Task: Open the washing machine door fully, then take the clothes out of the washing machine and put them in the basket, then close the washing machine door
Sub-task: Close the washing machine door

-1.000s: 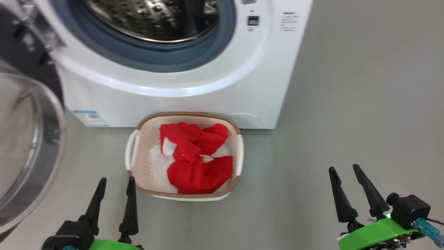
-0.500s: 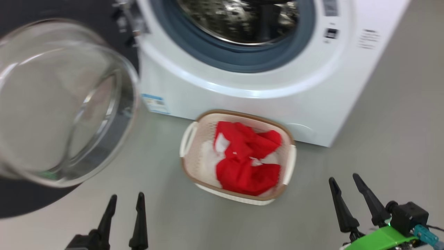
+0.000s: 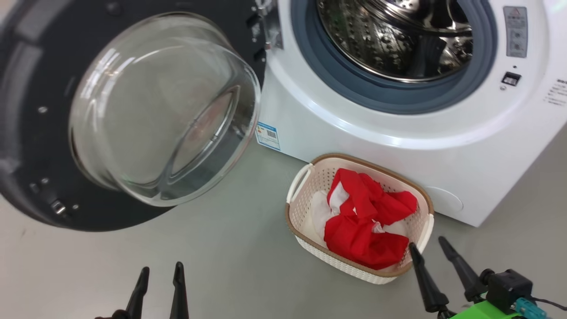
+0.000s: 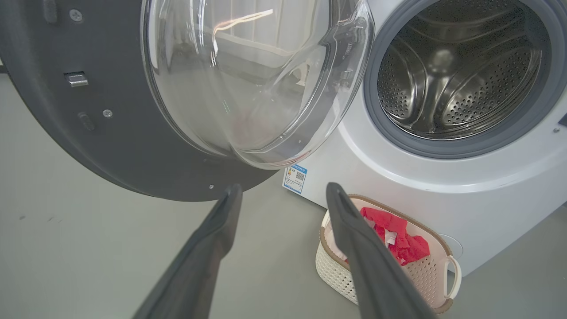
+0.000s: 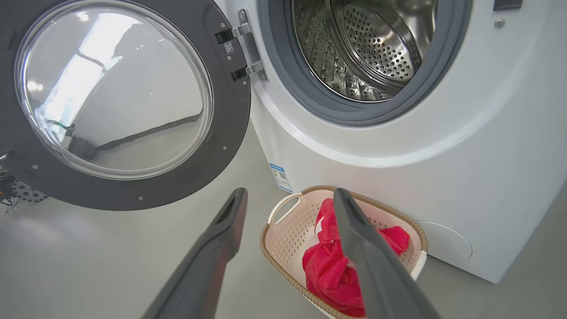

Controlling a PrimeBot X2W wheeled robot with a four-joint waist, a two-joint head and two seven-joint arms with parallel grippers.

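Observation:
The white washing machine (image 3: 398,146) (image 4: 443,186) (image 5: 443,155) stands with its steel drum bare inside. Its door (image 3: 26,133) (image 4: 110,146) (image 5: 221,146), black-rimmed with a bulging glass bowl, is swung wide open to the left. On the floor before the machine sits the cream basket (image 3: 301,208) (image 4: 336,270) (image 5: 288,239), holding the red and white clothes (image 3: 367,221) (image 4: 403,243) (image 5: 328,270). My left gripper (image 3: 160,270) (image 4: 283,190) is open and empty, low in front of the door. Beside the basket's near right corner, my right gripper (image 3: 428,246) (image 5: 290,192) is open and empty too.
Grey floor (image 3: 221,266) spreads around the basket and under the open door. A small blue label (image 3: 268,135) marks the machine's lower left corner. The door's hinges (image 5: 239,48) sit at the left of the drum opening.
The head camera has swung left, so the door has come into full view and the machine and basket sit further right. Both grippers stay open and low.

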